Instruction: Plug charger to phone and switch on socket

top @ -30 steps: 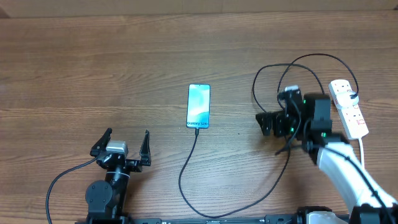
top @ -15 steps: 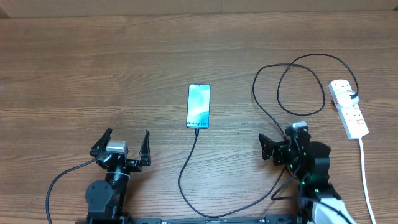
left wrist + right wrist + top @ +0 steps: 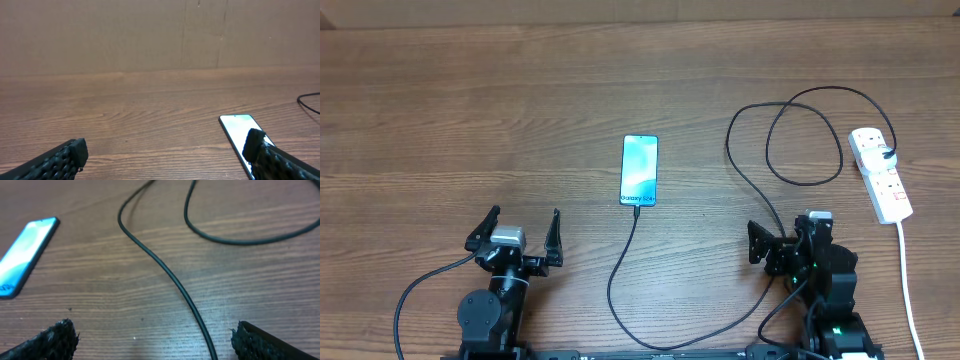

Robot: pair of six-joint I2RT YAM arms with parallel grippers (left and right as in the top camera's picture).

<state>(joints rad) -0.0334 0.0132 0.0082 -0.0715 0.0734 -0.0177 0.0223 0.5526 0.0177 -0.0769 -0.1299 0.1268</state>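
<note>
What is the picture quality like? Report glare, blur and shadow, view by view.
Overhead: even light, sharp, faint shadows; the phone glows bright. Left wrist: phone screen washed almost white; the left gripper's fingers are soft, too close. Right wrist: charger crisp, the right gripper's fingers blurred.

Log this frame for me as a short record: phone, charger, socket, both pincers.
phone: flat on table, screen lit
charger: black cable meets phone's near short edge, loops away to socket
socket: white strip, far right, black plug in; switch state too small to tell
left pincer: open, empty
right pincer: open, empty, cable passing beneath
</note>
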